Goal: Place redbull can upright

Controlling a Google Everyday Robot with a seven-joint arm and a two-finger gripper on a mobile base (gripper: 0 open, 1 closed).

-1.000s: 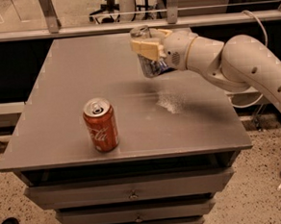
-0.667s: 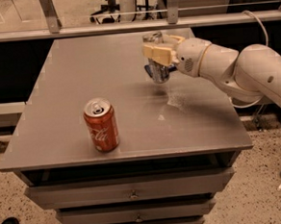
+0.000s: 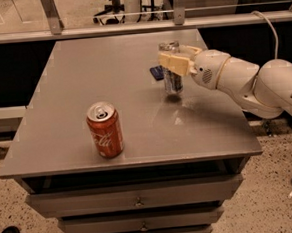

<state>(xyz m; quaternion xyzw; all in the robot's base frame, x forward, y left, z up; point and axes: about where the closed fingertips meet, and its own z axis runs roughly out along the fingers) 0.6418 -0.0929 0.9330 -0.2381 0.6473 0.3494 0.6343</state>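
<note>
The redbull can (image 3: 173, 80) is a slim silver can with blue patches. It stands upright just right of the middle of the grey table (image 3: 83, 83), its base at or just above the surface. My gripper (image 3: 173, 61) comes in from the right on a white arm (image 3: 243, 79) and is shut around the can's upper part, with its tan fingers (image 3: 174, 64) on the can's sides.
A wider red Coca-Cola can (image 3: 105, 130) stands upright near the table's front left. A flat dark-blue packet (image 3: 156, 72) lies just behind and left of the redbull can. Drawers (image 3: 137, 199) sit under the tabletop. A railing (image 3: 129, 27) runs behind the table.
My gripper has carried the redbull can to the right and down toward the tabletop, and the can now stands upright. The dark-blue packet has come into view behind it.
</note>
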